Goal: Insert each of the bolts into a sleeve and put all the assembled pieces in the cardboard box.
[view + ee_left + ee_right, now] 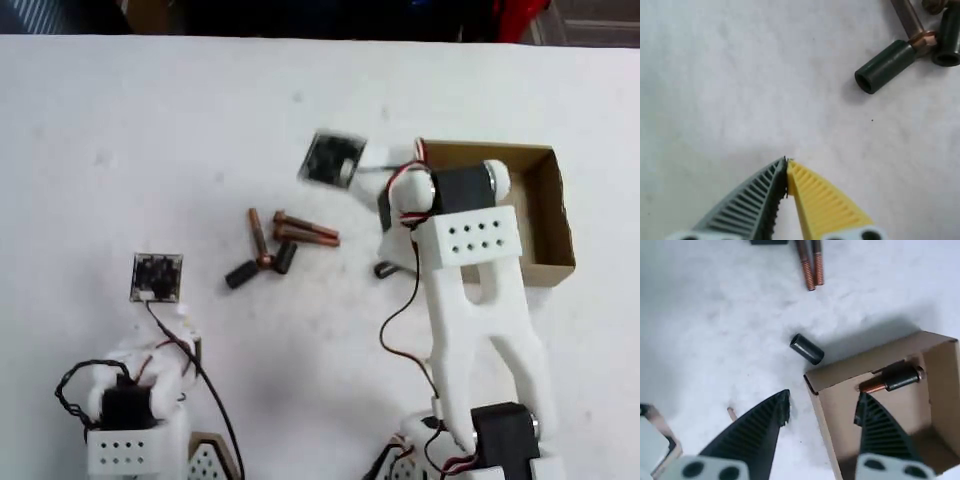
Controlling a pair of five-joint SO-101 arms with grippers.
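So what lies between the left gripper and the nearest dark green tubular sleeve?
Only bare white table, from left gripper to sleeve, in left wrist view.

- table [150, 120]: plain white, no pattern
- bolts [305, 230], frame centre: copper-brown, threaded ends brighter orange
- sleeve [885, 66], upper right of left wrist view: v. dark green, nr black
- cardboard box [550, 220]: plain tan-brown
- assembled piece [895, 379] in box: black sleeve + copper thread
- left gripper [786, 167]: one finger [750, 200] grey, other yellow, both ribbed
- right gripper [823, 399]: both fingers [755, 430] black, ribbed
- arms [470, 300]: white shells, black servos, red/black wires
- square tags [157, 277]: black speckle, pale border
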